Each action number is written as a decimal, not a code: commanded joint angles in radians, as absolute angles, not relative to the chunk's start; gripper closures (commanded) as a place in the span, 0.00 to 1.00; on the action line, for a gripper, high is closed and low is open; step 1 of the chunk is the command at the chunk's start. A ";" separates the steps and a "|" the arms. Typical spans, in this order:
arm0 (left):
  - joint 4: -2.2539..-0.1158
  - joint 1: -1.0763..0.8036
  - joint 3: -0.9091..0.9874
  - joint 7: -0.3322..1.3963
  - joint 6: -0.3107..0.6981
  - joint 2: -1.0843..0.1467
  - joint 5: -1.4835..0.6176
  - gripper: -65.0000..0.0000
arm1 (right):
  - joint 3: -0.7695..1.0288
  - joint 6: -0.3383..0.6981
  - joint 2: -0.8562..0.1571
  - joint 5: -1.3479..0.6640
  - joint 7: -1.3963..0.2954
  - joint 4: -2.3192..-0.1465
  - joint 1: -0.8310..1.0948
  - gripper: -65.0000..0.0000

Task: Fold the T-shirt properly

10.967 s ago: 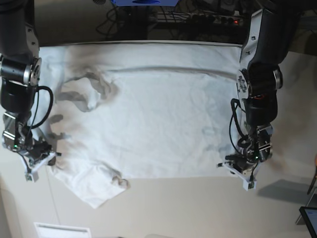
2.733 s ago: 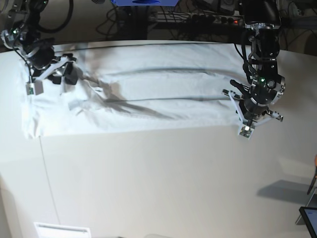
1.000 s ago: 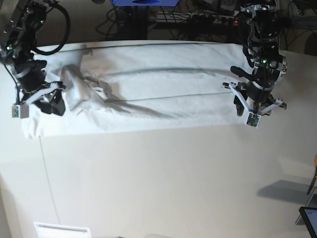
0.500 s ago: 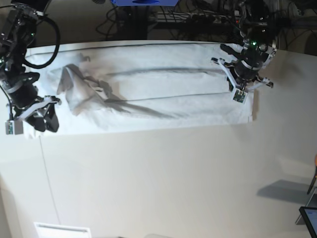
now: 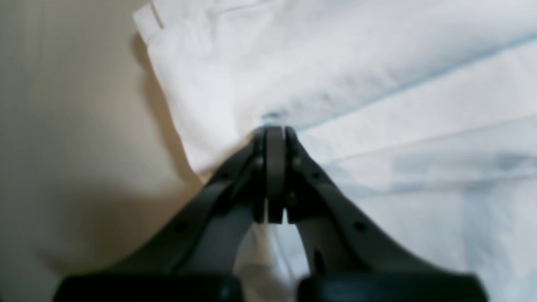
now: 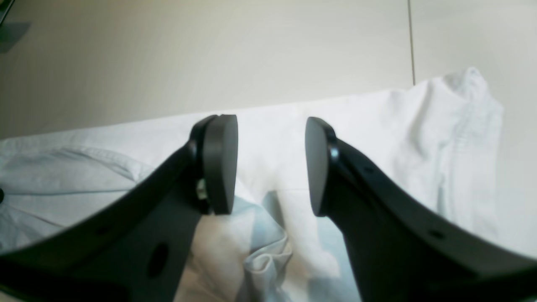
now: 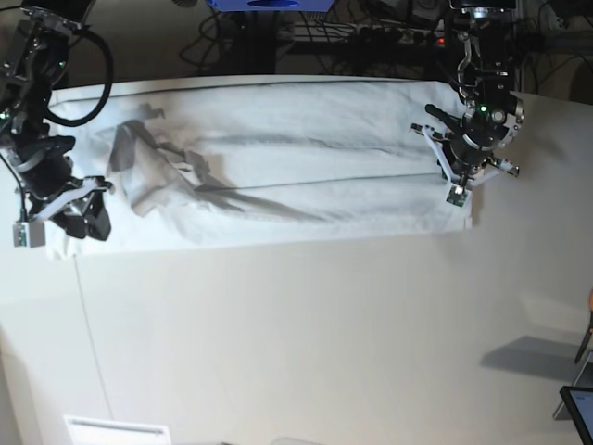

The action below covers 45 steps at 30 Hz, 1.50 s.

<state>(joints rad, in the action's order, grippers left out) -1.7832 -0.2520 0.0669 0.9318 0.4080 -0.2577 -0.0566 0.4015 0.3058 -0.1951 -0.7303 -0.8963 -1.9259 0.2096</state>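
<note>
The white T-shirt (image 7: 278,176) lies as a long, wrinkled band across the far half of the off-white table (image 7: 278,324). At its right end, my left gripper (image 7: 466,169) is raised near the edge. The left wrist view shows that gripper (image 5: 275,131) with jaws together, pinching a small pucker of the T-shirt (image 5: 377,84) beside a fold line. My right gripper (image 7: 83,221) hovers over the shirt's left end. Seen from the right wrist, this gripper (image 6: 270,163) stands open above the T-shirt (image 6: 419,147), with nothing between its pads.
Cables and a power strip (image 7: 398,37) run behind the table's far edge. A white sheet (image 7: 116,431) lies at the front left. A dark object (image 7: 579,408) pokes in at the right edge. A thin seam (image 7: 93,352) crosses the tabletop.
The left gripper has shut on the shirt's right end after shifting toward the far edge and a little back. The right gripper has risen above the shirt's left end, opening.
</note>
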 commanded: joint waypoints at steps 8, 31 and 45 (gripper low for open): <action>-1.689 -0.117 -0.012 0.920 0.404 -0.216 0.081 1.00 | 0.404 0.318 -0.208 -0.748 -0.875 -1.943 0.202 0.62; -1.957 -0.214 0.180 0.924 0.407 -0.185 0.128 1.00 | 0.197 0.312 -0.217 -0.538 -0.911 -1.937 0.202 0.40; -1.959 -0.269 0.259 0.921 0.409 -0.186 0.128 1.00 | 0.197 0.317 -0.183 -0.547 -0.926 -1.945 0.278 1.00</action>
<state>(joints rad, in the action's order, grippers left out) -1.9392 -0.2745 0.2550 0.9344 0.4175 -0.1749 0.1238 0.1951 0.3138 -0.1738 -0.5392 -0.9401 -1.9232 0.2794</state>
